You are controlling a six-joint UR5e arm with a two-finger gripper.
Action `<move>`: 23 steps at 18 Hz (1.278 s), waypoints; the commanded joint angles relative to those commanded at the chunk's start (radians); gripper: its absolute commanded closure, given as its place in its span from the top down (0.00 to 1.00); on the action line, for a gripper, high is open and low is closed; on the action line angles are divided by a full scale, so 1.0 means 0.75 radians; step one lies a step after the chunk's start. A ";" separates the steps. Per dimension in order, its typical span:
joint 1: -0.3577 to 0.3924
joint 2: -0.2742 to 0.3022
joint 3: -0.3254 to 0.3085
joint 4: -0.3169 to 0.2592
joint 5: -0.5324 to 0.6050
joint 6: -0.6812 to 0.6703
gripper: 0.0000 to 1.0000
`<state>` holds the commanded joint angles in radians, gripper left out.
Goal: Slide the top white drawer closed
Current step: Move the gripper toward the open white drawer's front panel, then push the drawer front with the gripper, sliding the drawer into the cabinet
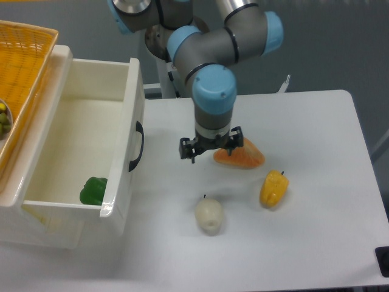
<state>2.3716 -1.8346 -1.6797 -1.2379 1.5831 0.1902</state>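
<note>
Cream-white and pulled well out, the top white drawer [91,146] stood to the left of the gripper [209,148], its black handle [138,146] facing it. The gripper hung apart from the handle, jaws spread and holding nothing. An orange wedge [243,156] lay just right of it.

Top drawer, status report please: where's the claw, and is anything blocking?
Gripper empty, apparently open, above the table right of the handle. Top white drawer fully open, green pepper inside. Path clear.
</note>
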 joint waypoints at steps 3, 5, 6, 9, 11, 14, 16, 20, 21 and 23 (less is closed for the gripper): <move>-0.037 0.002 0.002 0.000 -0.002 0.002 1.00; -0.055 0.002 0.002 0.000 -0.002 0.002 1.00; -0.061 0.000 0.000 0.000 -0.002 0.002 1.00; -0.080 -0.002 -0.002 0.000 -0.002 0.002 1.00; -0.102 -0.012 -0.002 0.000 0.000 0.000 1.00; -0.104 -0.016 -0.004 0.002 -0.002 0.004 1.00; -0.104 -0.018 -0.004 0.002 0.000 0.002 1.00; -0.115 -0.016 -0.004 0.000 -0.002 0.004 1.00; -0.121 -0.016 -0.004 0.000 -0.002 0.004 1.00; -0.125 -0.014 -0.004 0.000 -0.004 0.002 1.00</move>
<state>2.2780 -1.8454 -1.6828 -1.2379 1.5800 0.1917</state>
